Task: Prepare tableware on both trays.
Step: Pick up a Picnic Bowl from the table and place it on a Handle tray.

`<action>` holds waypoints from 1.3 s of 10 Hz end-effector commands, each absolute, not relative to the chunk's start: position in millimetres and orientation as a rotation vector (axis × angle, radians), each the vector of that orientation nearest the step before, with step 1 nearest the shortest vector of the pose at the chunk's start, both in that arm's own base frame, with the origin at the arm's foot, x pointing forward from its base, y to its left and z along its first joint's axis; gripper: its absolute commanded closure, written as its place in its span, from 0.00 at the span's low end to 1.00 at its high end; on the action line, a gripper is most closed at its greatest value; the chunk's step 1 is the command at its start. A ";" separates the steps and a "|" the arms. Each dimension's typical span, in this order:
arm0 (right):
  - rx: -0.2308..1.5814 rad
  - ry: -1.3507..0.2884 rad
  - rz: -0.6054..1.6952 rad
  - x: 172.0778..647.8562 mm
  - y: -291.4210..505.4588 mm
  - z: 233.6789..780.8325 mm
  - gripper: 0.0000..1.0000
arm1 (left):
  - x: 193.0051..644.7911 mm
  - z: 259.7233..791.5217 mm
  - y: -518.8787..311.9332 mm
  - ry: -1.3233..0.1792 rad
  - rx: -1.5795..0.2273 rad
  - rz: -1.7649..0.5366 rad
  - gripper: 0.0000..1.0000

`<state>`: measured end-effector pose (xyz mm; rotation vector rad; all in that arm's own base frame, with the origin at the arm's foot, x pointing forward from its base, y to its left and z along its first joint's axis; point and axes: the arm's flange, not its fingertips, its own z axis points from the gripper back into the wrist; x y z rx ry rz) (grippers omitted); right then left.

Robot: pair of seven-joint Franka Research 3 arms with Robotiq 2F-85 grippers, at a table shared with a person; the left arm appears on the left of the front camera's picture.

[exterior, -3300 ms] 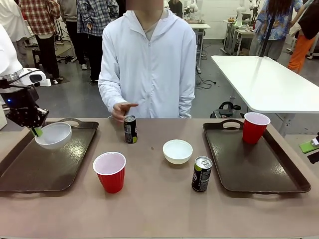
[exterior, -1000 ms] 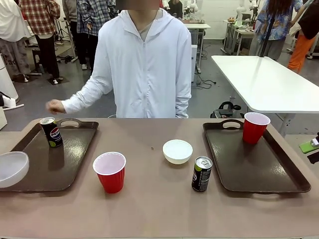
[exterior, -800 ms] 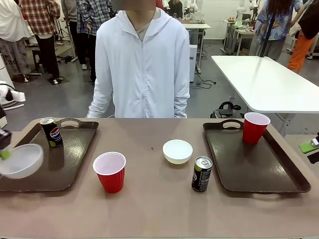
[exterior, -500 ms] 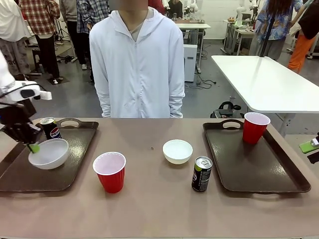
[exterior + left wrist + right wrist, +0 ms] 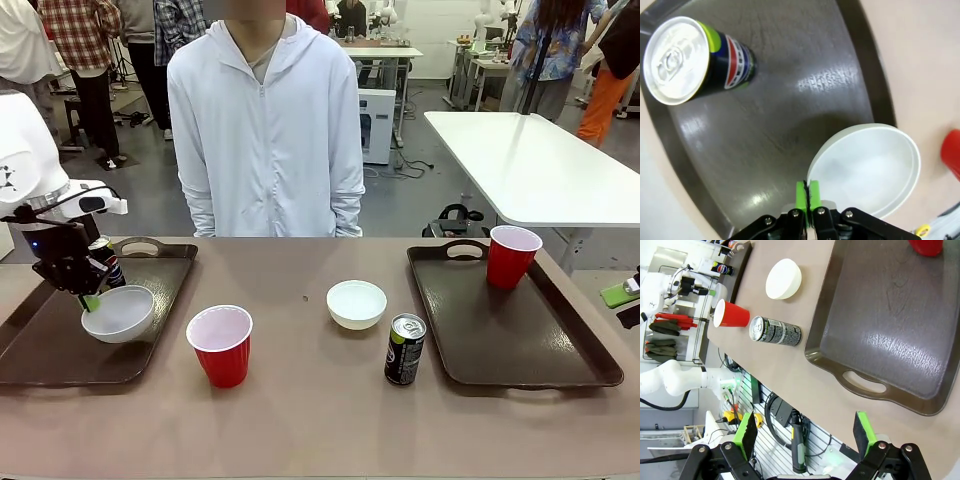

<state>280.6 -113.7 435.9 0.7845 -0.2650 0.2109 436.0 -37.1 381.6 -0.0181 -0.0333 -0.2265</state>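
The left hand (image 5: 88, 298) (image 5: 807, 192), at the picture's left, is clamped shut on the left rim of a bowl (image 5: 122, 315) over the left tray (image 5: 50, 350); I cannot tell whether the bowl rests on it. Just behind the hand, a can (image 5: 110, 272) stands upright at the tray's far end. The right hand (image 5: 805, 426) hangs off the counter's edge with its fingers spread wide and nothing between them.

The tan, matte counter (image 5: 320, 420) carries a cup (image 5: 221, 345), a second bowl (image 5: 356, 304) and a second can (image 5: 404, 349) between the trays. The glossy right tray (image 5: 530, 340) holds a second cup (image 5: 512, 257) at its far end.

A person (image 5: 265, 130) in a white hooded jacket stands at the counter's far side. Behind, at upper right, is a white table (image 5: 530, 170) on a grey floor, with other people standing farther back.
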 end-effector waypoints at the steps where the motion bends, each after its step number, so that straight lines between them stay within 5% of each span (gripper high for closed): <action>1: 0.797 -0.268 0.214 281.0 -113.9 435.9 0.00 | 444.7 375.1 -35.8 -0.014 0.054 -0.201 0.98; 3: 0.797 -0.268 0.214 281.0 -113.9 435.9 0.00 | 447.6 369.4 -33.1 -0.001 0.058 -0.208 0.98; 4: 0.797 -0.268 0.214 281.0 -113.9 435.9 0.00 | 447.3 369.4 -33.9 -0.002 0.061 -0.208 0.88; 5: 0.797 -0.268 0.214 281.0 -113.9 435.9 0.00 | 446.9 370.0 -34.2 -0.001 0.065 -0.209 0.49; 7: 0.797 -0.268 0.214 281.0 -113.9 435.9 0.00 | 447.0 371.8 -32.8 0.012 0.064 -0.213 0.00; 9: 0.797 -0.268 0.214 281.0 -113.9 435.9 0.00 | 438.9 385.4 -28.8 0.003 0.063 -0.229 0.00; 10: 0.797 -0.268 0.214 281.0 -113.9 435.9 0.00 | 432.5 397.1 -27.0 -0.014 0.061 -0.238 0.47; 13: 0.797 -0.268 0.214 281.0 -113.9 435.9 0.00 | 419.3 433.6 -20.6 -0.033 -0.014 -0.269 0.18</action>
